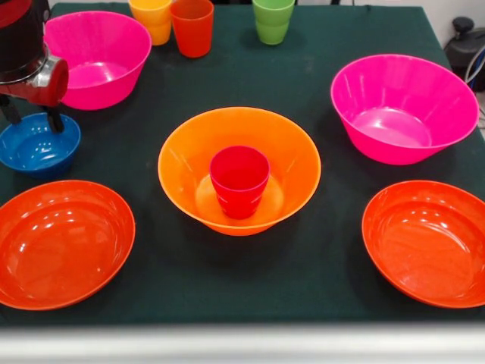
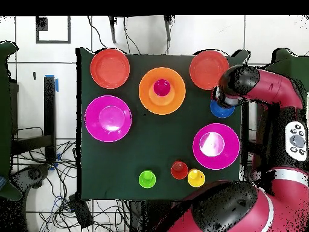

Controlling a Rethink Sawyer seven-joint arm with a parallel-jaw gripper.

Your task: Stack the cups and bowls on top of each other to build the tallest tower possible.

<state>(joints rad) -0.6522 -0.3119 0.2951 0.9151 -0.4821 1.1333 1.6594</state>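
The small blue bowl (image 1: pixel 36 144) sits at the worktop's (image 1: pixel 174 280) edge under the gripper (image 1: pixel 32 118), whose two fingers look spread over its rim, so it should pinch the rim tight, lift straight up, and set the bowl gently on the red cup (image 1: pixel 239 182) inside the big orange bowl (image 1: pixel 182 152).

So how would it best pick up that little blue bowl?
Probably by the rim, coming straight down from above. The blue bowl sits upright and open, too wide to span whole, so one finger inside and one outside its thin wall seems the best hold. The tool hangs over its far rim, with the pink bowl close behind.
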